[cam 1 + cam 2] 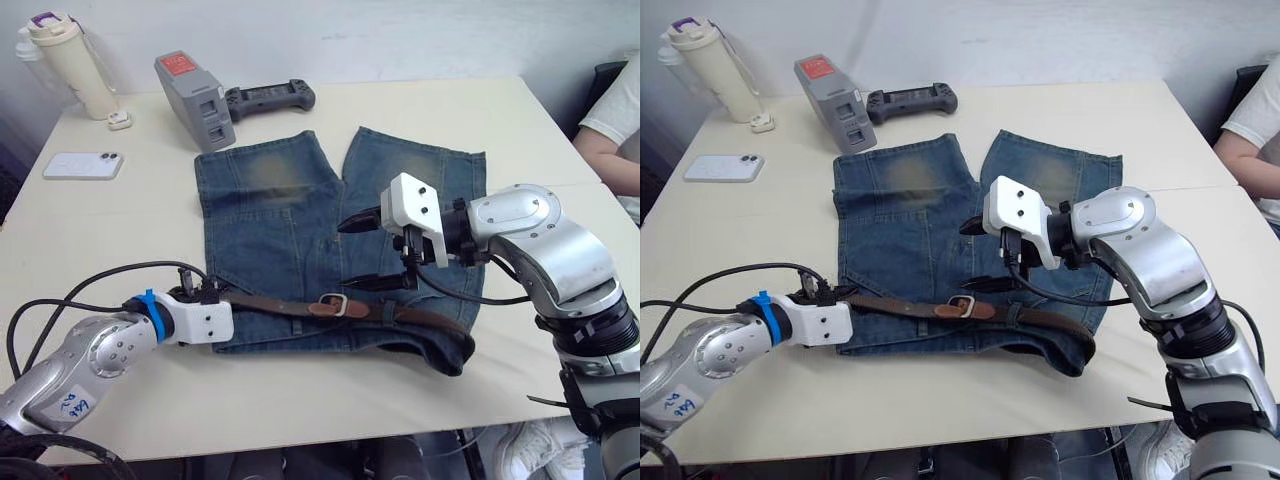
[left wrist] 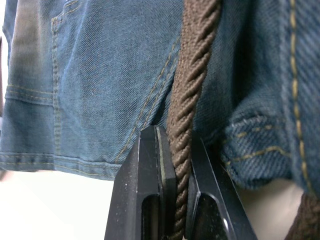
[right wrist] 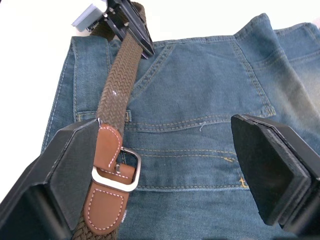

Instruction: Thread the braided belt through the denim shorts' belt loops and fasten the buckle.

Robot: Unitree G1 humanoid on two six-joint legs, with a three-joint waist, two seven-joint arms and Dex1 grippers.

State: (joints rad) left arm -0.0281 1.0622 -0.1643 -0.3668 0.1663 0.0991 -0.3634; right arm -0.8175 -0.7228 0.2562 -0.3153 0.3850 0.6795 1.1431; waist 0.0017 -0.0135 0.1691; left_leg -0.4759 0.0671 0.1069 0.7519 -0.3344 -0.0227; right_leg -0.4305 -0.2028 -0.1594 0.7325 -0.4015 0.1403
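Woven brown cord on the belt (image 3: pixel 116 95), coarse and matt, with smooth tan leather tabs stitched in white. Polished silvery metal on the buckle (image 3: pixel 127 172). Faded blue denim on the shorts (image 3: pixel 210 115), twill-ribbed, tan-stitched. Matt black plastic on the right tool (image 3: pixel 172 172) fingers (image 3: pixel 265 167). Smooth, matt cream surface on the worktop (image 1: pixel 300 400).

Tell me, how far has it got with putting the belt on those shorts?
Nearly done: the braided belt already lies along the waistband of the denim shorts, and its buckle looks fastened. The left gripper pinches the belt partway along; the right gripper hovers open above. Whether every loop is threaded can't be seen.
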